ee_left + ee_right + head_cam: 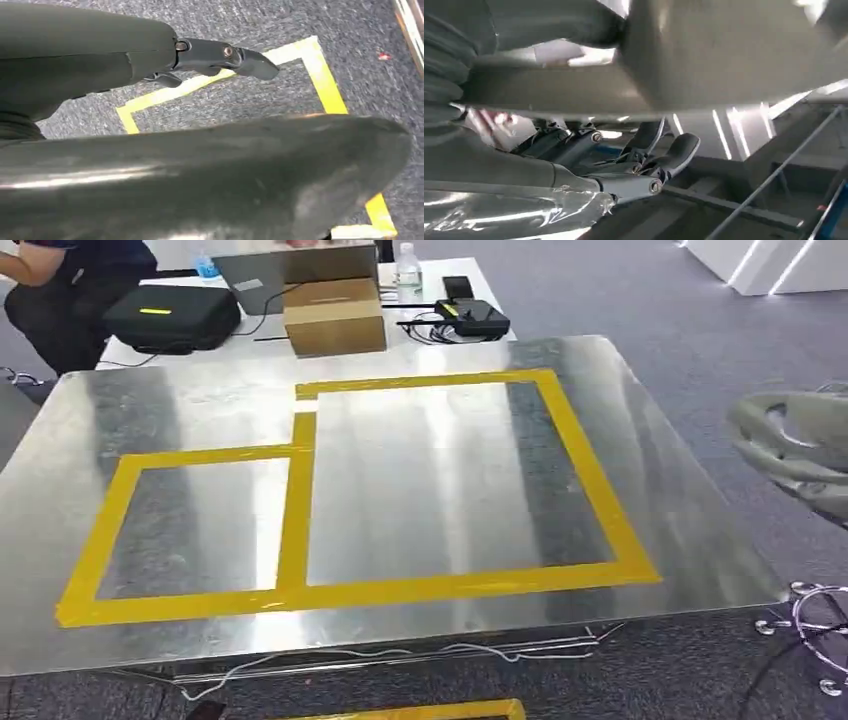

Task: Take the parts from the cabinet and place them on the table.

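Note:
A grey-green moulded part (pixel 790 445) hangs at the right edge of the head view, off the table's right side and above the carpet. In the right wrist view the same part (pixel 724 55) spans the frame, and my right hand (pixel 644 165) holds it, with the dark fingers (pixel 679 150) curled against its underside. The shiny metal table (pixel 200 400) carries a large yellow tape rectangle (pixel 590 480) and a smaller one (pixel 110 520), both bare. My left hand (pixel 150 55) hangs over the carpet with a dark finger (pixel 250 62) stretched out and nothing in it.
Behind the metal table, a white desk holds a cardboard box (pixel 333 315), a black case (pixel 172 315), a bottle (pixel 407 270) and cables. A person (pixel 60 285) sits at the far left. A chrome chair base (pixel 815 635) stands at the right. Yellow tape (pixel 320 75) marks the carpet.

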Controlling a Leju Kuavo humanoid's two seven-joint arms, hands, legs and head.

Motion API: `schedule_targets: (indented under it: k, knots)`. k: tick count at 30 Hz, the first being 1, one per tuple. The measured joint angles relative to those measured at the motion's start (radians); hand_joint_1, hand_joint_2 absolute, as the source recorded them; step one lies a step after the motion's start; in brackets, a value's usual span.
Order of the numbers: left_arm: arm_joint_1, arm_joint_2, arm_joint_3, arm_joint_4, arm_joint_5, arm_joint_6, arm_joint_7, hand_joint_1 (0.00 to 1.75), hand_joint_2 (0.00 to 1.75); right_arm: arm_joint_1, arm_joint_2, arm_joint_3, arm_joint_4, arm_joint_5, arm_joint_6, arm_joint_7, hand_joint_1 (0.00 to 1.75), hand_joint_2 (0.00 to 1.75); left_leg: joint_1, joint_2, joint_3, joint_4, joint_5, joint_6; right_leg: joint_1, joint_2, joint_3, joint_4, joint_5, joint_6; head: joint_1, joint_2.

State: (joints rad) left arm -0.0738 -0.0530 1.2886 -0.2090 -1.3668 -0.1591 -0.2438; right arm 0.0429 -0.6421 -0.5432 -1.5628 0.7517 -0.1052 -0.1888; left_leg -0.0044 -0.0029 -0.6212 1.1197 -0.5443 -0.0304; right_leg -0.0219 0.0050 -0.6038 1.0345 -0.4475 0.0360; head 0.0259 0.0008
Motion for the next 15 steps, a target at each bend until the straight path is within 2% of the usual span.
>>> schedule_targets:
  k: [2,3,4,5,7,8,9,10,12,13,14,15]
  knots:
    - [0.001,0.0,-0.005,0.0,-0.008,-0.007,0.0,0.0,0.0,-0.049,-0.062,0.071,0.087,0.102,0.05,-0.005,1.75,1.75,0.0,0.0,-0.087,0.165,-0.062,0.0,0.002,0.0,-0.001,0.0,-0.001,-0.003,0.0,0.0]
    - [0.001,0.0,-0.008,0.0,-0.009,-0.01,0.0,0.0,0.0,-0.084,-0.088,0.128,0.135,0.156,0.066,-0.02,1.75,1.75,0.0,0.0,-0.114,0.204,-0.062,0.001,0.003,0.0,-0.001,0.0,-0.002,-0.004,0.0,0.0]
    - [0.001,0.0,-0.01,0.0,-0.011,-0.012,0.0,0.0,0.0,-0.126,-0.106,0.179,0.172,0.195,0.077,-0.034,1.75,1.75,0.0,0.0,-0.115,0.192,-0.036,0.003,0.003,0.001,-0.001,0.0,-0.002,-0.004,0.0,0.0]
    - [0.0,0.002,-0.011,0.0,-0.015,-0.016,-0.001,0.0,0.0,-0.177,-0.119,0.248,0.214,0.24,0.082,-0.053,1.75,1.75,0.0,0.0,-0.099,0.146,0.006,0.006,0.003,0.004,0.0,0.0,-0.002,-0.004,-0.001,0.0]
    - [-0.002,0.006,-0.017,0.0,-0.022,-0.018,-0.001,0.0,0.0,-0.303,-0.136,0.402,0.284,0.326,0.095,-0.088,1.75,1.75,-0.002,0.002,-0.029,-0.015,0.102,0.018,0.003,0.013,0.001,0.0,-0.001,-0.003,-0.004,0.0]
    - [-0.004,0.01,-0.023,0.0,-0.024,-0.02,-0.001,0.0,0.0,-0.369,-0.136,0.496,0.321,0.363,0.103,-0.103,1.75,1.75,-0.006,0.009,-0.007,-0.076,0.12,0.027,0.005,0.019,-0.001,0.002,-0.001,0.0,-0.004,0.0]
    - [-0.009,0.01,-0.028,0.0,-0.028,-0.021,-0.001,0.0,0.0,-0.427,-0.135,0.583,0.349,0.386,0.11,-0.114,1.75,1.75,-0.002,0.008,0.005,-0.108,0.107,0.025,0.012,0.024,-0.006,0.006,0.001,0.006,-0.005,0.0]
    - [-0.013,0.01,-0.032,0.0,-0.031,-0.024,-0.001,0.0,0.0,-0.488,-0.132,0.665,0.377,0.399,0.123,-0.122,1.75,1.75,-0.003,0.008,0.001,-0.104,0.108,0.022,0.01,0.025,-0.008,-0.001,0.005,0.013,-0.003,0.0]
    - [-0.014,0.01,-0.039,0.0,-0.035,-0.028,-0.001,0.0,0.0,-0.6,-0.11,0.81,0.427,0.394,0.143,-0.127,1.75,1.75,-0.001,0.009,0.003,-0.107,0.111,0.027,0.011,0.027,-0.004,-0.012,0.011,0.023,-0.004,0.0]
    - [-0.017,0.008,-0.045,0.0,-0.04,-0.031,-0.001,0.0,0.0,-0.649,-0.094,0.894,0.451,0.385,0.152,-0.128,1.75,1.75,0.012,0.011,0.011,-0.118,0.118,0.033,0.012,0.026,-0.011,-0.009,0.006,0.025,-0.006,0.0]
    - [-0.021,0.011,-0.053,0.0,-0.04,-0.032,-0.001,0.0,0.0,-0.693,-0.072,0.979,0.479,0.383,0.159,-0.134,1.75,1.75,0.012,0.01,0.013,-0.119,0.118,0.036,0.014,0.014,-0.015,0.014,-0.009,0.029,0.0,0.0]
    - [-0.026,0.012,-0.056,0.0,-0.042,-0.034,-0.001,0.0,0.0,-0.735,-0.044,1.053,0.511,0.381,0.169,-0.139,1.75,1.75,0.013,0.01,0.014,-0.119,0.118,0.038,0.011,0.008,-0.043,0.076,-0.041,0.034,0.01,0.0]
